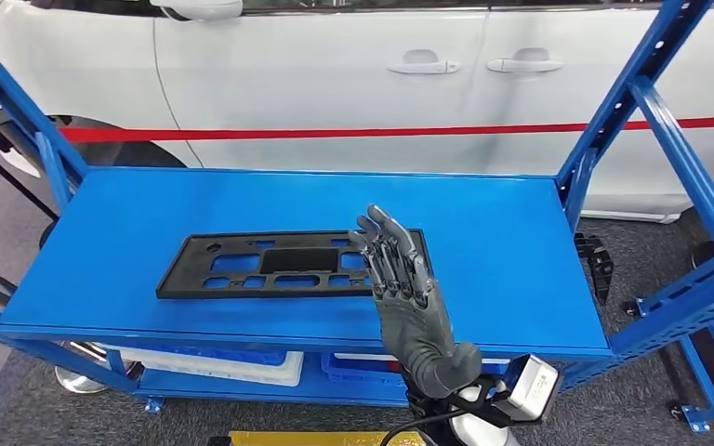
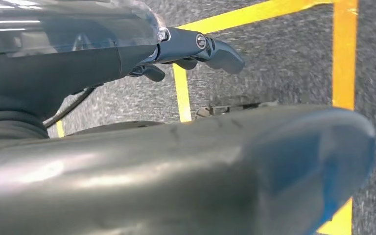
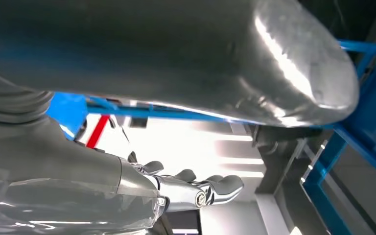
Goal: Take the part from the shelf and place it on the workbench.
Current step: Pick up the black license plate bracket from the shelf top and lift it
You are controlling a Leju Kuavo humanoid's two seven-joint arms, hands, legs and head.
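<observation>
A flat black plastic part (image 1: pixel 270 265) with several cut-out windows lies on the blue shelf top (image 1: pixel 483 232), left of centre. My right hand (image 1: pixel 402 279) is raised over the part's right end, fingers stretched out and apart, holding nothing. In the right wrist view the same hand (image 3: pixel 186 188) shows extended fingers against the bright lights above. In the left wrist view my left hand (image 2: pixel 196 49) hangs over the floor with its fingers partly curled and nothing in them.
A white car (image 1: pixel 353 74) with a red barrier belt in front of it stands just behind the shelf. Blue uprights (image 1: pixel 632 102) frame the shelf at right and left. White and blue bins (image 1: pixel 242 364) sit on the lower level. Yellow floor lines (image 2: pixel 345 49) cross the grey carpet.
</observation>
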